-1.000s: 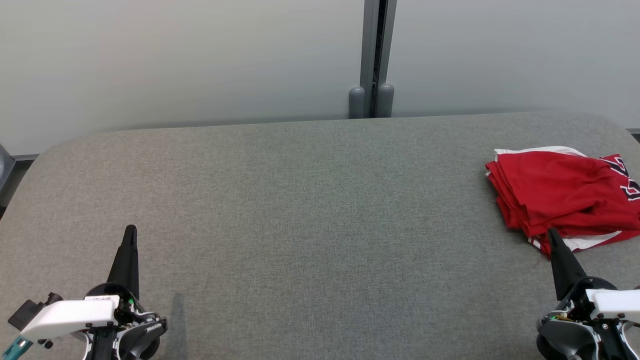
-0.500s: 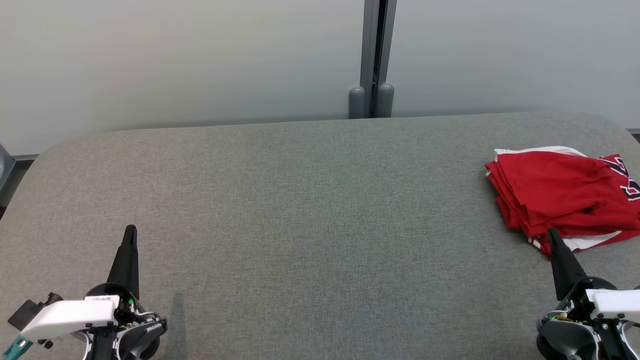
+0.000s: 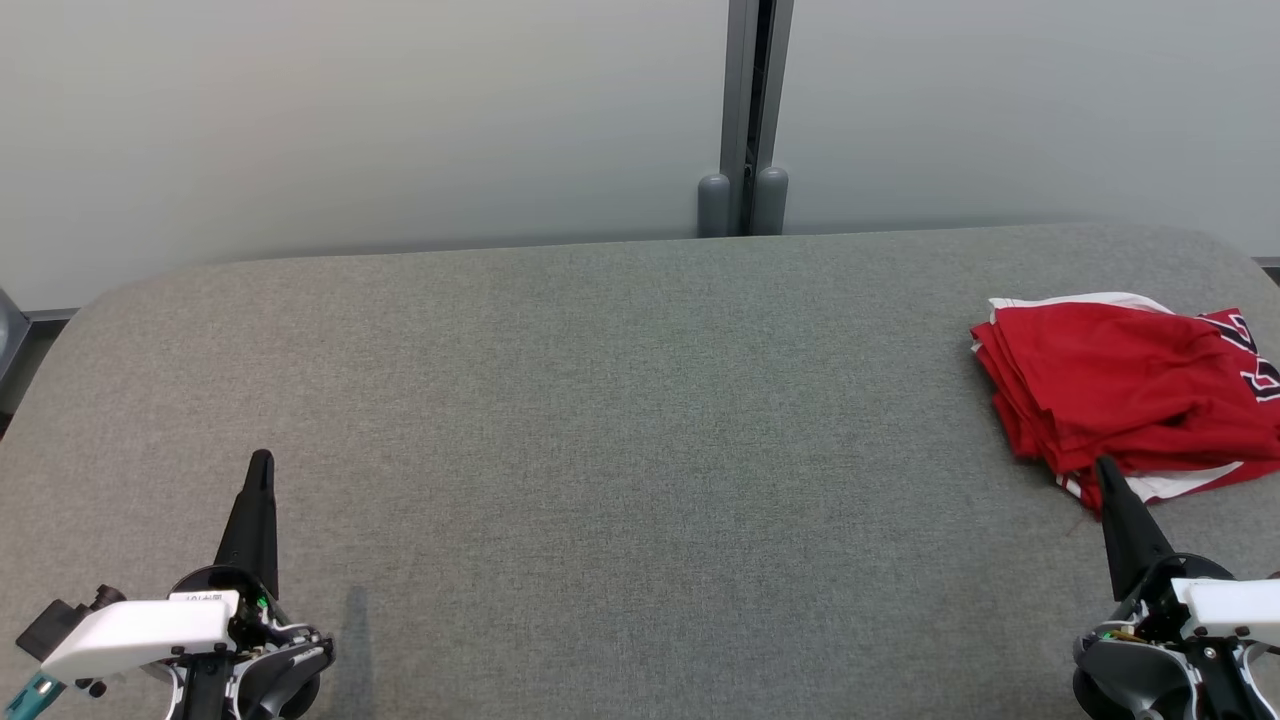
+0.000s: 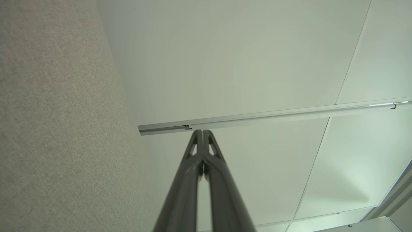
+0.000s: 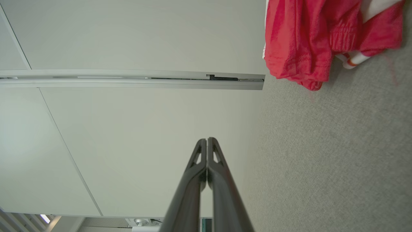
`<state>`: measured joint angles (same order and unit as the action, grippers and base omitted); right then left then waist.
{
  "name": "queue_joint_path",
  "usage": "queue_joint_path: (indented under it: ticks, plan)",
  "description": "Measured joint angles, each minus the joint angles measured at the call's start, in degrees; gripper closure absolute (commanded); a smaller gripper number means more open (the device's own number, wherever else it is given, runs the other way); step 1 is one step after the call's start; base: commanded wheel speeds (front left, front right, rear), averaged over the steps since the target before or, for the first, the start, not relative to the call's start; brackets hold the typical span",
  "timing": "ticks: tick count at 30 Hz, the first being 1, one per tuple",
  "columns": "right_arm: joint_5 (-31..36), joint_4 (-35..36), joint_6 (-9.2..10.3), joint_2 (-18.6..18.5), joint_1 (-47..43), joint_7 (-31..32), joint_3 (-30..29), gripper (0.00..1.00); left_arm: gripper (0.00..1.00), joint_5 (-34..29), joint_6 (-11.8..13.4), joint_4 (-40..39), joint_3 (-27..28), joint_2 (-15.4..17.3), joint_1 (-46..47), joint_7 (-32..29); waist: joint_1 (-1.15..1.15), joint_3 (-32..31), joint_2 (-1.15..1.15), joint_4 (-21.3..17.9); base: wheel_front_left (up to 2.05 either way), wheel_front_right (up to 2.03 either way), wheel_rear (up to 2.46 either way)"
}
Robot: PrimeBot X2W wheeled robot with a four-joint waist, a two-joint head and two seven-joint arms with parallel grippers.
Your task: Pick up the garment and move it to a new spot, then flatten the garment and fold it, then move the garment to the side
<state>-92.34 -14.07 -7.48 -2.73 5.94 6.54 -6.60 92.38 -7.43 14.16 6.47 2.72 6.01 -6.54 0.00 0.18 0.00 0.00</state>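
Garment (image 3: 1125, 385) lies folded just beyond the closed right gripper (image 3: 1104, 466).

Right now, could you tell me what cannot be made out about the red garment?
Head view: the garment runs off the right edge, so its dark lettering is cut off and unreadable.
Head view: the right gripper covers part of its near edge.
Right wrist view: the top edge cuts the garment.

Nothing could be read. The red garment (image 3: 1120, 390) had dark marks (image 3: 1238, 330) at its edge, cut off. A small label (image 3: 203, 598) by the left gripper (image 3: 261, 460) was too blurry.
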Motion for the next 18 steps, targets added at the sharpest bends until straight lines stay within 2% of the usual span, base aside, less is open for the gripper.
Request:
queue_joint_path:
  ticks: [18]
  plan:
    - [0.0, 0.0, 0.0, 0.0, 0.0, 0.0, 0.0, 1.0, 1.0, 0.0, 0.0, 0.0, 0.0, 0.0, 0.0, 0.0, 0.0, 0.0, 0.0, 0.0, 0.0, 0.0, 0.0]
